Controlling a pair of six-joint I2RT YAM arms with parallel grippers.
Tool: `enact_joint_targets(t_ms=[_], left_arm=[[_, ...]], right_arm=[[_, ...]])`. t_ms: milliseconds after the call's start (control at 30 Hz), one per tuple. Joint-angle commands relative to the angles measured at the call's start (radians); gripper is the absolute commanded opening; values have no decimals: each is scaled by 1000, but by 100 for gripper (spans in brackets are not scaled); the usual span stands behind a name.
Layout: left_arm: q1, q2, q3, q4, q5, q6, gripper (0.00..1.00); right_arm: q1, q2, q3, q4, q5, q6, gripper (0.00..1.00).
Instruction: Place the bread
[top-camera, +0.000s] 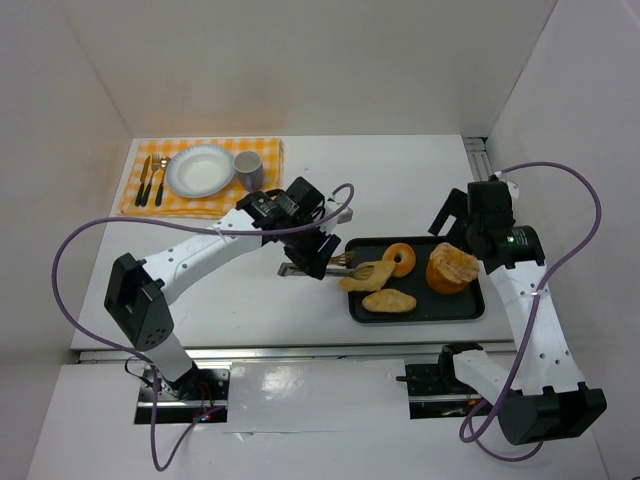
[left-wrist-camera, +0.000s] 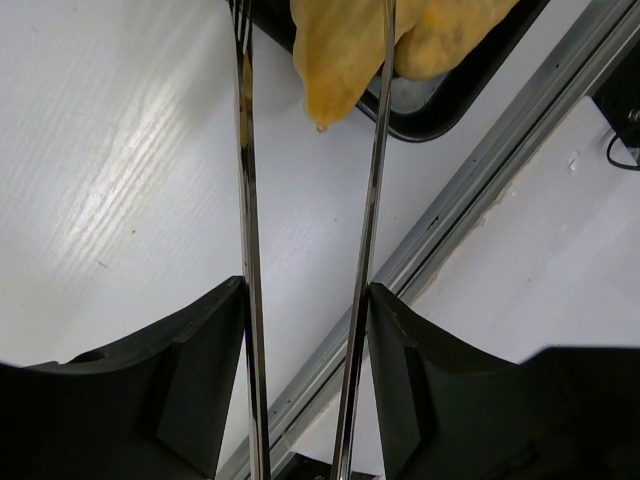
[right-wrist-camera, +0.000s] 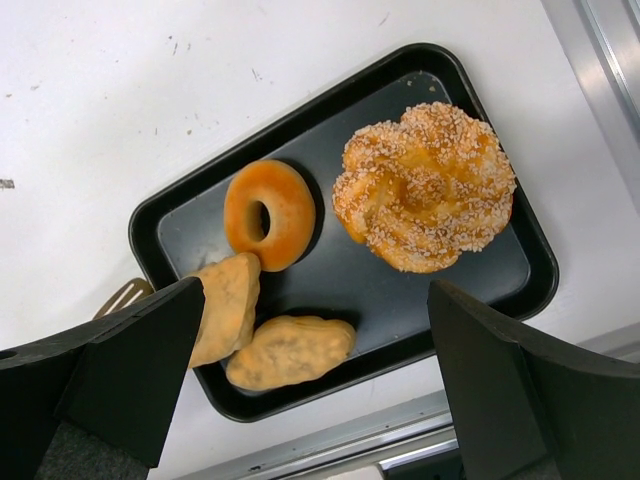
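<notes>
My left gripper (left-wrist-camera: 306, 290) is shut on a pair of metal tongs (left-wrist-camera: 245, 200), one finger pressing each arm. The tong arms stand apart, and a yellow wedge of bread (left-wrist-camera: 340, 60) lies between their far ends. From above, that bread (top-camera: 366, 277) rests over the left rim of the black tray (top-camera: 470, 312), with the tongs (top-camera: 318, 266) reaching in from the left. My right gripper (right-wrist-camera: 315, 300) hangs open above the tray (right-wrist-camera: 400, 290) with nothing in it. In the right wrist view the bread wedge (right-wrist-camera: 228, 305) leans against a ring donut (right-wrist-camera: 270, 215).
The tray also holds a sesame bun (top-camera: 451, 268) and a flat oval bread (top-camera: 389, 301). At the back left, a yellow checked placemat (top-camera: 262, 150) carries a white plate (top-camera: 200, 170), a cup (top-camera: 248, 168) and cutlery (top-camera: 152, 180). A metal rail (left-wrist-camera: 470, 190) runs along the table's near edge.
</notes>
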Motion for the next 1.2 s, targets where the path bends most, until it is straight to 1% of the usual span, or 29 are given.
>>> enact_joint_targets(t_ms=[0,100,200,300,500,533,633,667,733,767,867,933,1000,1033,1133,1167], left_arm=[[2,-57,-30,-14,29,17,62],[2,-46,-43,-4,54,17,64],[2,-23,-43,6,107,29,64],[2,29,0,6,147,39,64],[2,96,60,6,146,48,62],[2,96,75,-3,146,48,60],[2,107,97,-4,146,48,49],[2,107,97,-13,146,48,40],[2,98,106,-13,146,48,32],[2,98,121,-22,146,48,20],[2,60,156,-22,127,37,8],[13,41,176,-22,127,27,4],[56,12,202,-22,136,1,3],[70,3,203,-22,137,-15,1],[142,-37,213,-13,137,-59,0],[195,-46,213,1,123,-84,0]], right_arm=[[-2,-14,40,-13,12,-6,100],[-2,-3,40,-4,2,-6,100],[-2,-3,40,5,-7,-6,100],[-2,-3,40,6,-7,-6,100],[-2,-3,31,6,2,-6,100],[-2,-3,31,6,2,-6,100],[-2,7,31,6,2,-6,100],[-2,7,31,6,2,-6,100],[-2,7,31,6,-7,-6,100],[-2,7,22,15,-7,-6,100],[-2,17,22,15,-7,-6,100],[-2,26,22,25,-16,-6,100],[-2,26,22,25,-16,-6,100],[-2,35,22,35,-16,-6,100],[-2,35,22,35,-16,-6,100],[-2,35,22,35,-16,-6,100]])
